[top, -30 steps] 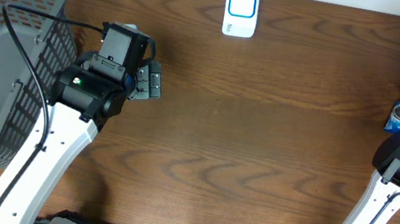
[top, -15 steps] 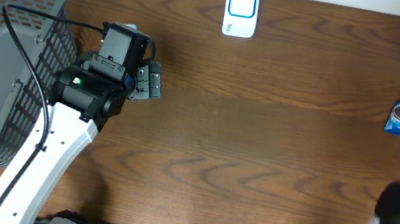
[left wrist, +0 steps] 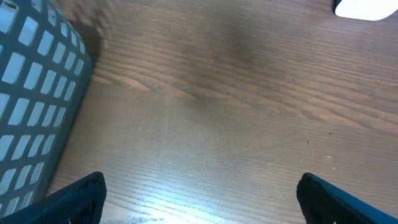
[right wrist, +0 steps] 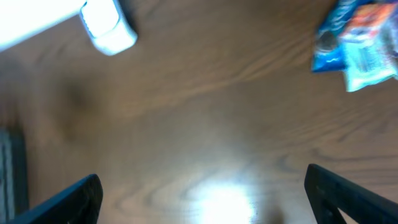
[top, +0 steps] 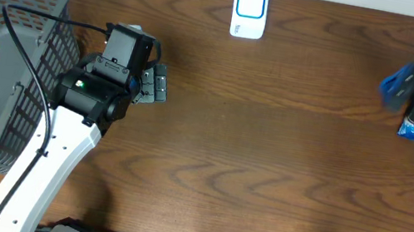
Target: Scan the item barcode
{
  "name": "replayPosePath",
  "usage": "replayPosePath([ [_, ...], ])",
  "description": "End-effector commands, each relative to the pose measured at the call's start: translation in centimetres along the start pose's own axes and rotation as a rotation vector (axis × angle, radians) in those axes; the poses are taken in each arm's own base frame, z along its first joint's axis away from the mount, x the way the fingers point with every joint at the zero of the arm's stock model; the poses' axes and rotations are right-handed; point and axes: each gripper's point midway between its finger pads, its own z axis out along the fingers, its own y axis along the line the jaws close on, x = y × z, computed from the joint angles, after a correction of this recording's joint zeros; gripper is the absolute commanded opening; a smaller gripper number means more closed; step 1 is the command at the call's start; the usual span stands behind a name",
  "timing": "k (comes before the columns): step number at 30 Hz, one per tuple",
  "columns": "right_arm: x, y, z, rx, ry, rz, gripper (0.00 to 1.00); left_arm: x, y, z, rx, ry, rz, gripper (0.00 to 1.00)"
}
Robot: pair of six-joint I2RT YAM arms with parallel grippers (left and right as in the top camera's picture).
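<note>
1. Both claws stand wide open and hold nothing. My right claw (right wrist: pixel 202 186) hangs over bare counter (right wrist: pixel 186 124), and my left claw (left wrist: pixel 199 186) does the same just beside the basket (left wrist: pixel 31 93) at 9 o'clock.
2. The things to scan are a small heap of snack packets (right wrist: pixel 357 46) at the counter's 3 o'clock edge. From my right claw they lie at about 4 o'clock, well apart from it.
3. The scanner (right wrist: pixel 109 28) sits at 12 o'clock, far from the heap.
4. I judge the packets to be light film pouches: soft, crinkly and probably slippery, so they would likely buckle if pinched mid-face.
5. I would take the blue packet (right wrist: pixel 326 46), on the heap's 9 o'clock side, across a sealed end where the film is stiffer, leaving both faces bare.
6. This blurred view does not show me where any barcode is.
</note>
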Motion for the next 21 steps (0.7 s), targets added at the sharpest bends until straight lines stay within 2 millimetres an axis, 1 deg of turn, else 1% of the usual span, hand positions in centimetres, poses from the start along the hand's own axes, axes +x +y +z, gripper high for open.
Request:
replayPosePath([
  [1,2.8,1.2,-0.2,-0.042,0.043,-0.069,0.99,-0.1,0.1,0.0,-0.007,-0.001,0.018,0.98],
  [6,6.3,1.2,0.1,-0.051,0.104,-0.089,0.99,-0.1,0.1,0.0,-0.007,-0.001,0.018,0.98],
  [9,7.4,1.0,0.4,-0.047,0.127,-0.082,0.99,-0.1,0.1,0.0,-0.007,-0.001,0.018,0.98],
  [12,7.7,0.8,0.6,-0.04,0.138,-0.081,0.99,-0.1,0.1,0.0,-0.007,-0.001,0.018,0.98],
  [21,7.7,0.7,0.6,-0.035,0.137,-0.111,0.99,-0.1,0.1,0.0,-0.007,-0.001,0.018,0.98],
])
